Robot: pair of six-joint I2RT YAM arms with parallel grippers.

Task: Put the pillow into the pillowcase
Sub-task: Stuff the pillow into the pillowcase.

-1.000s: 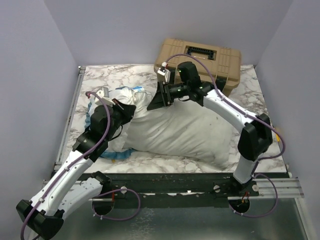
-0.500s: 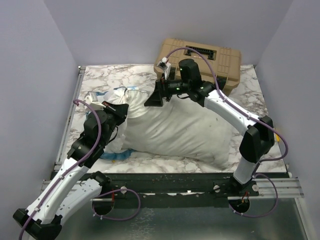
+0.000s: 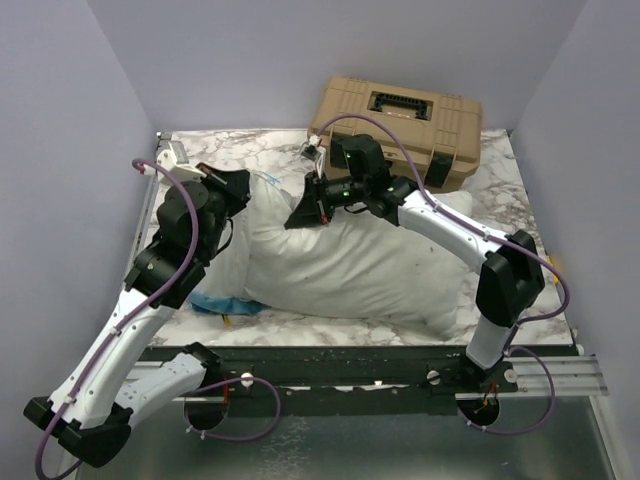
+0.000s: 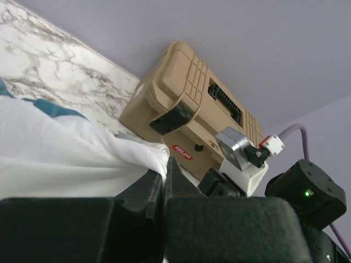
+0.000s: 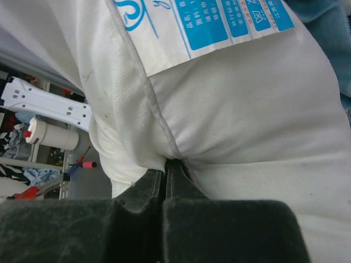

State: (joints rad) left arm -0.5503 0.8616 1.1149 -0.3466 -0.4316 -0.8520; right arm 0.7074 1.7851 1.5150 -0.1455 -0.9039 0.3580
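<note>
**Feeding the pillow end into the case mouth**

The work surface is a marble-pattern table [image 3: 240, 150] enclosed by plain lilac walls. Nearest the arm bases, the blue frill of the pillowcase [image 3: 215, 300] lies at the near left, touching the pillow [image 3: 370, 265]. The pillow lies across the table with its far-left end held up. Its long axis runs from near right to far left, and its far-left end points toward the case. The left gripper [image 4: 164, 164] is fully closed on a fold of white fabric, apparently the case's lining. The right gripper [image 5: 165, 164] is fully closed on the pillow's seam, below the printed label [image 5: 208, 22]. Recommended procedure: hold the case edge raised and taut, then push the pillow end along its long axis so the corner enters without bunching. A tan toolbox [image 3: 400, 115] stands at the far edge.
</note>
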